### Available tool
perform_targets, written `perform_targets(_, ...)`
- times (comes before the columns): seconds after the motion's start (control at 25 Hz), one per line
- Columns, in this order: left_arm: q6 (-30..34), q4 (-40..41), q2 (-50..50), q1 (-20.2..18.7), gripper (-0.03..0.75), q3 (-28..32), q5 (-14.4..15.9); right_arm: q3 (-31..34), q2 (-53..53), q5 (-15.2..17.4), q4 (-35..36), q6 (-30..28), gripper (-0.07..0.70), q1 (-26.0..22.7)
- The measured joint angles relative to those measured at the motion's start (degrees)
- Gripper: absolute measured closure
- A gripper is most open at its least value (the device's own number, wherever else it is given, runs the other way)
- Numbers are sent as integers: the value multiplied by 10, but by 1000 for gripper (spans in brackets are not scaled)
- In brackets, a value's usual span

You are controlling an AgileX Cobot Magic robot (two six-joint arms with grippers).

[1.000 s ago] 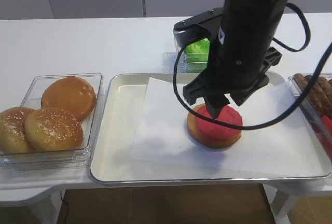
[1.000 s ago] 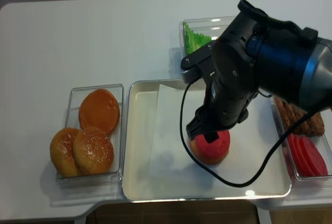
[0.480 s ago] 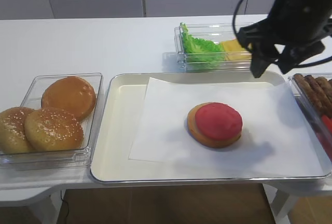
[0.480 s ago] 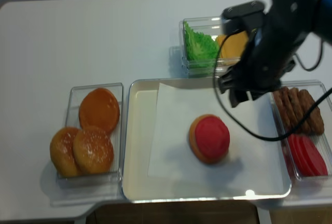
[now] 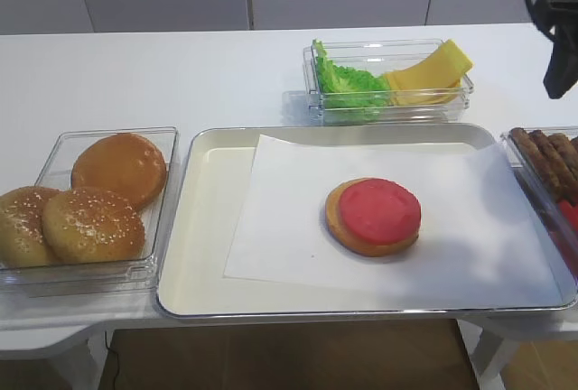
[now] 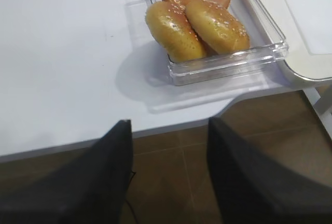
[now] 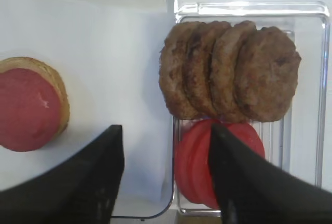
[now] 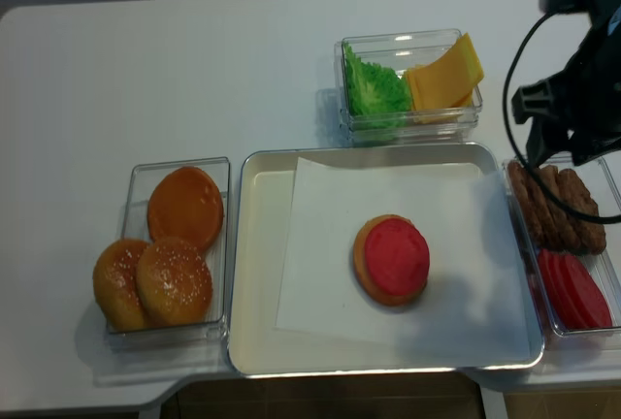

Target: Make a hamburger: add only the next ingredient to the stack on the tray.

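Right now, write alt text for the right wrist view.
Two open black fingers frame a clear tub holding four overlapping brown patties above stacked red tomato slices. At left, a bun half topped with a tomato slice sits on white paper.

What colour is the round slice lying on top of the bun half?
Matte red tomato slice, clearest in the exterior high view.
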Motion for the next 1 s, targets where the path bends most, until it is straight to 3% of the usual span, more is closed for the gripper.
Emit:
perform_targets(0.44, 0, 0, 0, 0, 365, 0, 0, 10, -144, 9, 0, 8, 237, 0)
perform_targets(1.0, 0, 0, 0, 0, 365, 0, 0, 219, -410, 17, -8, 11, 237, 0)
